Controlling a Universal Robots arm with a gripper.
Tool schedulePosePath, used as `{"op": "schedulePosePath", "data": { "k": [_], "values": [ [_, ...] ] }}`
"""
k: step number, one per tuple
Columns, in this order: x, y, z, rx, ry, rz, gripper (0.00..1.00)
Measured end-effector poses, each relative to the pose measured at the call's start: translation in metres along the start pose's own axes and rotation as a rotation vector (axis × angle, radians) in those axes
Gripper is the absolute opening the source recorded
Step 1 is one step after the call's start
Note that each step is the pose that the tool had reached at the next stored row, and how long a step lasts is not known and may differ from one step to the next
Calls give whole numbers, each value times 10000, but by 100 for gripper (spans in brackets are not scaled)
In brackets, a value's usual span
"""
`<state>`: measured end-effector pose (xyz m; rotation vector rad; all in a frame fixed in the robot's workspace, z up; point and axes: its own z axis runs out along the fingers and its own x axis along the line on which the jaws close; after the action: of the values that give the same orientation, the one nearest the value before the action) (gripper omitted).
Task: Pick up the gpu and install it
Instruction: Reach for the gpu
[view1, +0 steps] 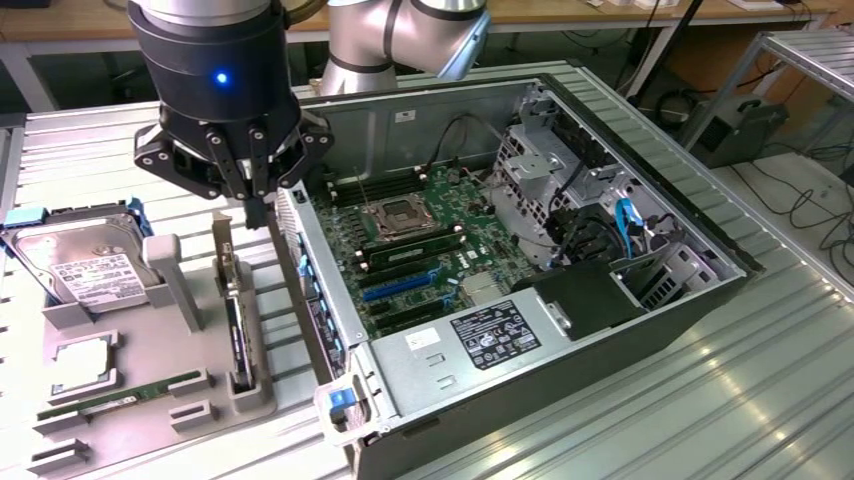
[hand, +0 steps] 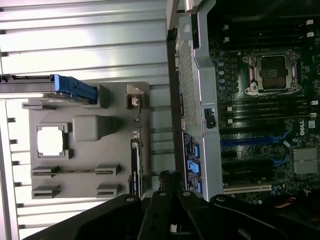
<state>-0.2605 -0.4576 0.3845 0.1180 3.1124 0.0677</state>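
Our pincer (view1: 254, 212), closed together, hangs over the gpu (view1: 240, 335) standing on edge in the tray (view1: 134, 370) at nine o'clock of the case (view1: 641, 330) in the exterior view; we should straddle its thin edge squarely.

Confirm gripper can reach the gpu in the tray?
Probably yes: the gripper hangs close above the gpu, which stands on edge in the gray tray, nothing over its top edge. Jaws are shut.
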Motion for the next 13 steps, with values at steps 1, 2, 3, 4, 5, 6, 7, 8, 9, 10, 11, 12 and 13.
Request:
{"op": "schedulePosePath", "data": {
  "k": [1, 2, 3, 4, 5, 6, 7, 8, 9, 10, 11, 12, 13],
  "values": [
    [0, -8, 1, 0, 0, 0, 11],
    [0, -14, 2, 0, 0, 0, 11],
    [0, -17, 2, -1, 0, 0, 11],
    [1, -21, 2, 0, 0, 0, 11],
    [1, -24, 2, 0, 0, 0, 11],
    [1, -28, 3, -1, 0, 0, 11],
    [1, -31, 3, 0, 0, 0, 11],
    [1, -35, 4, 0, 0, 0, 11],
    [1, -38, 4, 1, 0, 0, 11],
    [1, -41, 5, 0, 0, 0, 11],
    [1, -45, 5, 0, 0, 0, 11],
    [1, -49, 5, 1, 1, 0, 11],
    [2, -52, 5, 0, 0, 0, 11]
  ]
}}
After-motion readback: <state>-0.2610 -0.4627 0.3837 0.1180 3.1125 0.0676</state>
